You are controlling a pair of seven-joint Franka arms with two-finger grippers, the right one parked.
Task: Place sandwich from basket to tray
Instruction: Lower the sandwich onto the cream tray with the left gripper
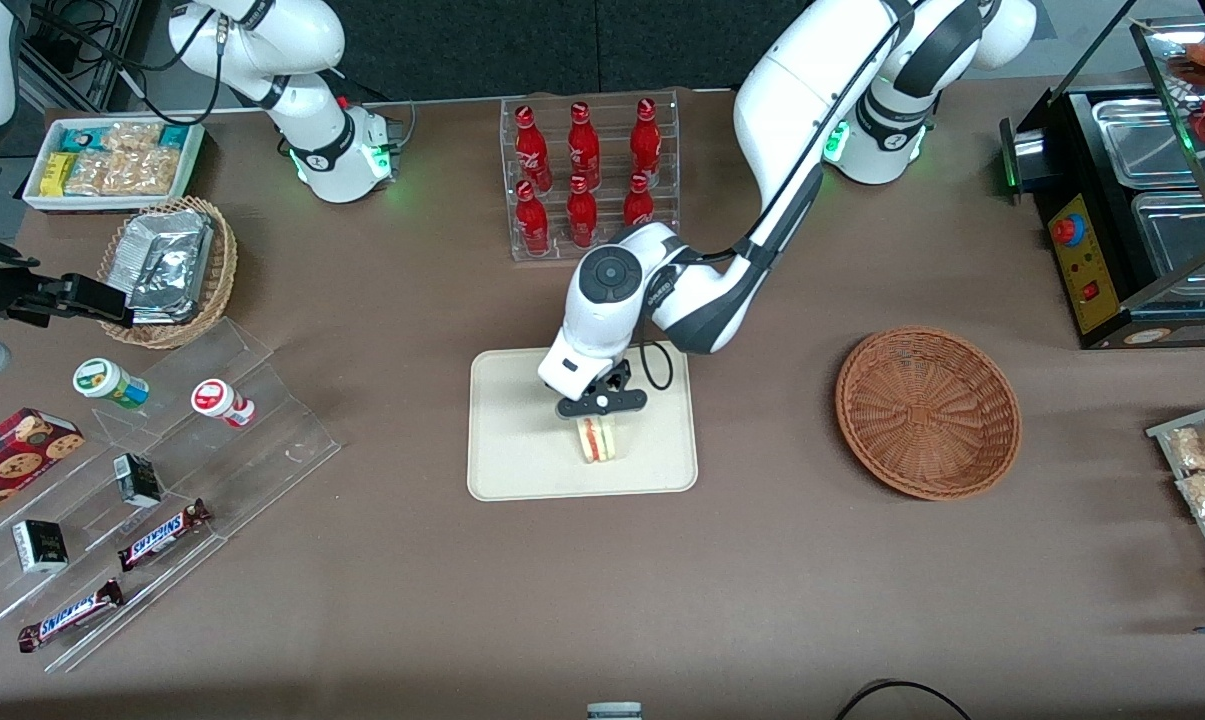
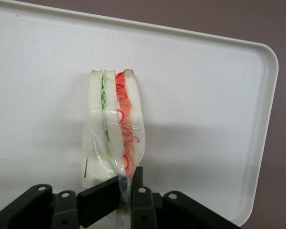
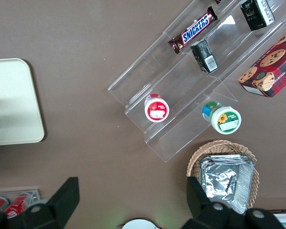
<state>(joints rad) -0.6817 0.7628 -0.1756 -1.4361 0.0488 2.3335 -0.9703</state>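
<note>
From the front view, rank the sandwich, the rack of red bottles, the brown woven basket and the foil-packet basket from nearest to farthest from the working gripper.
Gripper is over the tray.
1. Sandwich, in its fingers.
2. Bottle rack, farther from the camera.
3. Basket, toward the working arm's end.
4. Foil-packet basket, toward the parked arm's end.

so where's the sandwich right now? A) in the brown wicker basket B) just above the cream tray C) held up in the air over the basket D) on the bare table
B: the sandwich is held just above the tray, with the gripper shut on the wrapper at its end, and the basket holds nothing.
</note>
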